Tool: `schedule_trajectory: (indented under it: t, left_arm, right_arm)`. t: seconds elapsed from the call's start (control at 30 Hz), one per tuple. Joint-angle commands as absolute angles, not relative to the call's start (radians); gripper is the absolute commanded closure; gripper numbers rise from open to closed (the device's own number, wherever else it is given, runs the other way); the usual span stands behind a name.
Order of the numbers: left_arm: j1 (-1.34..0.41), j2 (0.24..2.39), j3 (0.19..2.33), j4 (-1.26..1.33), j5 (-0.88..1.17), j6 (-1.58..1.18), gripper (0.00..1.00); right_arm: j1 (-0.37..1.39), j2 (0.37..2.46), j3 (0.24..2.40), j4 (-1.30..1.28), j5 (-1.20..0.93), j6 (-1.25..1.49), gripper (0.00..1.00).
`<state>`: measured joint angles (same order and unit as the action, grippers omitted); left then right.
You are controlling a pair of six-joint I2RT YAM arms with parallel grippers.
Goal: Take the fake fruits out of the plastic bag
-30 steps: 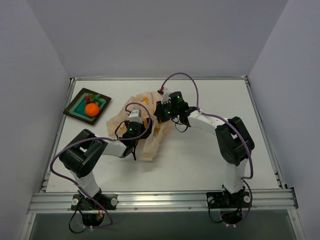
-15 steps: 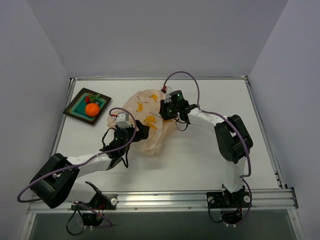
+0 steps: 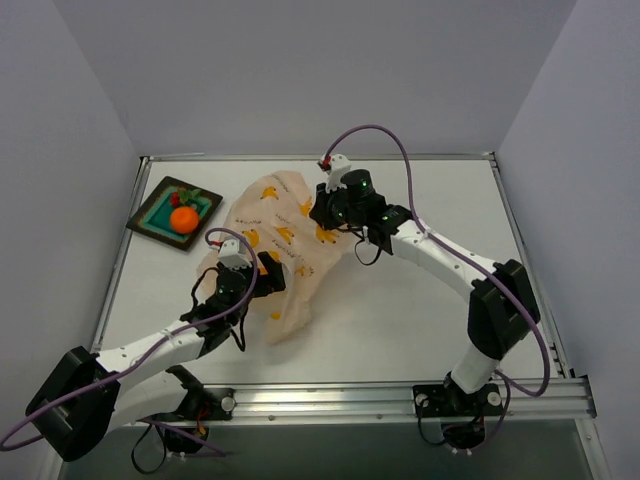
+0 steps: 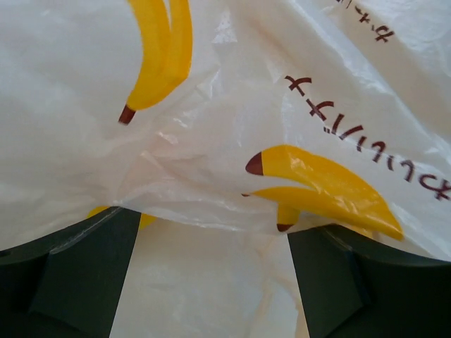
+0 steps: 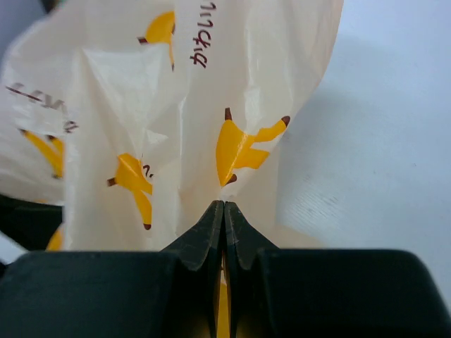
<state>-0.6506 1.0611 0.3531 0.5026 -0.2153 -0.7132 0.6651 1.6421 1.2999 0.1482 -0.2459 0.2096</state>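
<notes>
1. Right claw [image 5: 224, 211] is pinched fully closed on a fold of the bag [image 3: 290, 238]. Over the last second it has lifted and reached toward the far side, taking the bag's upper edge with it.
2. Left claw [image 4: 211, 232] has its jaws wide apart with nothing clamped. Film lies across and ahead of its fingers [image 4: 77, 267]. The left arm has swung back toward the near-left corner.
3. Result: the bag has gone from a crumpled heap to a long stretched sheet. It now runs from the right claw at far centre down to near centre of the table [image 3: 420, 320].
4. This looks like a lift or shake-out to empty the bag.
5. Two fruits are already out. The orange fruit [image 3: 184, 219] and the red fruit [image 3: 183, 199] sit on the tray [image 3: 150, 220] at far left, well apart from the bag.
6. The oval fruit is not seen anywhere and is probably still inside the bag, so the task is likely unfinished.
7. Hard to make out:
   - Yellow-orange patches near the left claw in the top view could be banana prints or a fruit; cannot tell.
   - The bag mouth can't be located.
   - The left wrist view is all film.
   - The right wrist view shows mostly the printed bag and bare table.
   - The left claw is partly covered by the bag in the top view.
</notes>
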Motion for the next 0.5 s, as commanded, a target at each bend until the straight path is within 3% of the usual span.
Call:
schedule_trajectory:
  t: [0.0, 0.23, 0.47]
  left_arm:
    - [-0.653, 1.029, 0.359, 0.46, -0.238, -0.723, 0.19]
    - [-0.65, 1.109, 0.399, 0.397, -0.259, -0.725, 0.18]
    - [-0.65, 1.113, 0.403, 0.396, -0.316, -0.711, 0.18]
  right_arm:
    - [0.649, 1.694, 1.295, 0.109, -0.172, 0.19, 1.0]
    - [0.629, 1.727, 1.368, 0.061, -0.155, 0.166, 0.85]
    - [0.634, 1.741, 1.321, 0.078, -0.181, 0.175, 0.85]
